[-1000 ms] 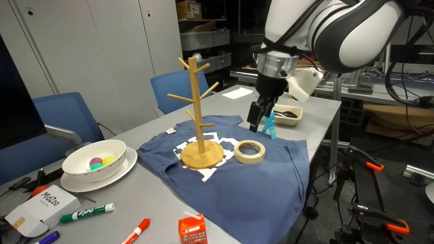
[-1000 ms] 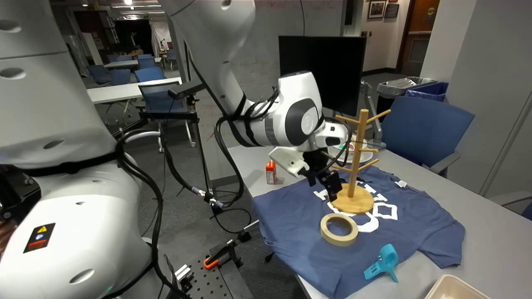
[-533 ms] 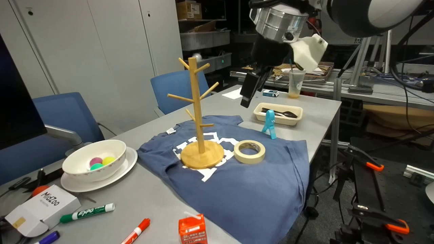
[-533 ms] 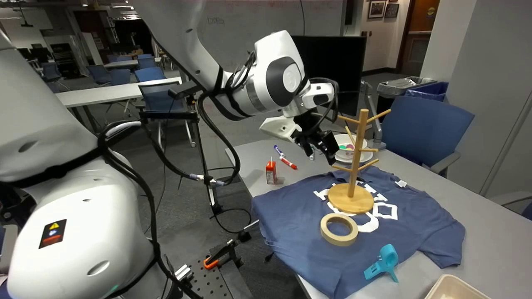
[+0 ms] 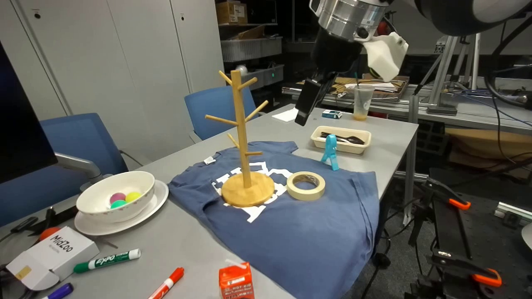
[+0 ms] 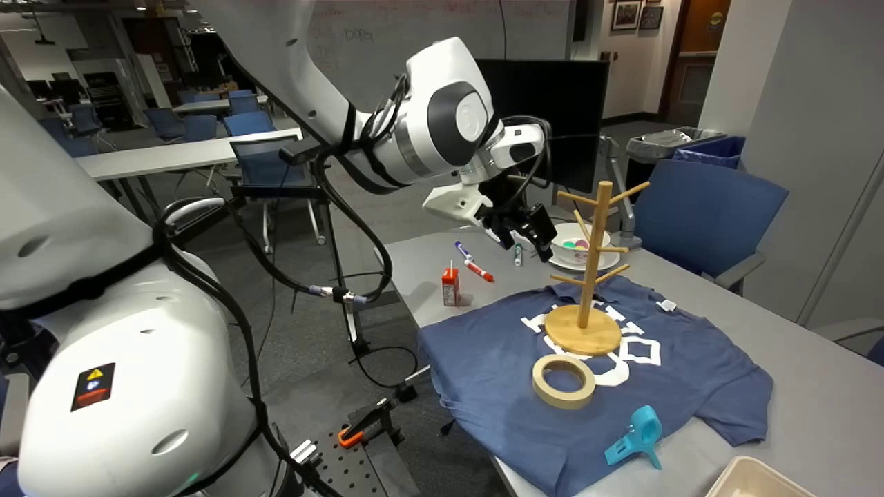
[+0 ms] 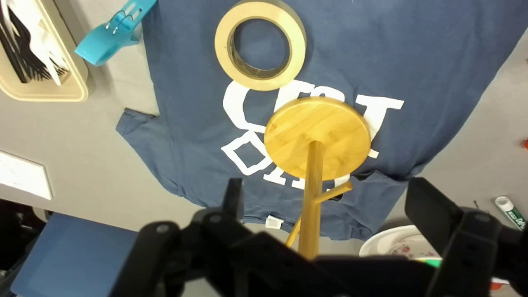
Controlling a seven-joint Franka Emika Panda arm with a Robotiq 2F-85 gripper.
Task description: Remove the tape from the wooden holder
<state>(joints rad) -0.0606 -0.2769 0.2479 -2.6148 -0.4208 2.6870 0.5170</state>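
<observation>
In the wrist view, one tape roll (image 7: 224,45) lay top centre on one shirt (image 7: 412,53), just beside one wooden holder (image 7: 314,165), with one blue clip (image 7: 103,41) upper left. Below, one tool (image 7: 330,202) held two fingers (image 7: 433,210) wide apart.

Bright wrist view — claw (image 7: 326,193) out of focus.

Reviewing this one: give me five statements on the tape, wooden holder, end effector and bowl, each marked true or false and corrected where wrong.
1. The tape lies flat on the blue shirt, beside the wooden holder. True.
2. The wooden holder is tipped over. False: it stands upright.
3. The end effector is open. True.
4. The end effector touches the tape. False: they are apart.
5. The white bowl sits on a plate. True.
</observation>
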